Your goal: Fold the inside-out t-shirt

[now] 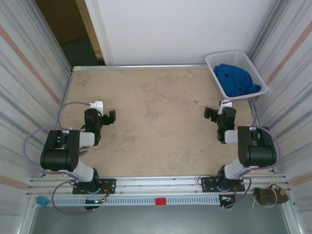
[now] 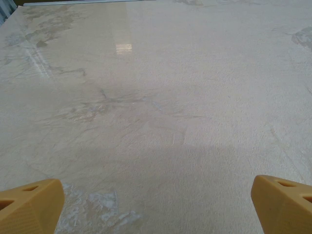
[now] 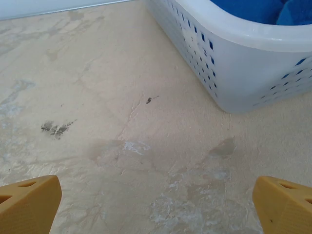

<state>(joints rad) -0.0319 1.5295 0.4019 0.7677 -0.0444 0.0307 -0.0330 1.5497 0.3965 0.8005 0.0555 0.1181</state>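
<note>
Blue t-shirt (image 1: 236,80) bunched up in the white basket (image 1: 213,62), far right corner, not yet taken out. Wide open with nothing held, left gripper (image 1: 109,117) and right gripper (image 1: 210,113), low over the table (image 1: 156,107), ready to reach

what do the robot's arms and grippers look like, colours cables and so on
The left arm and right arm have bulky black joint housings joined by pale grey links, each with a looping lilac cable. The left gripper and right gripper have blocky yellow-orange fingers with small recessed holes.
</note>
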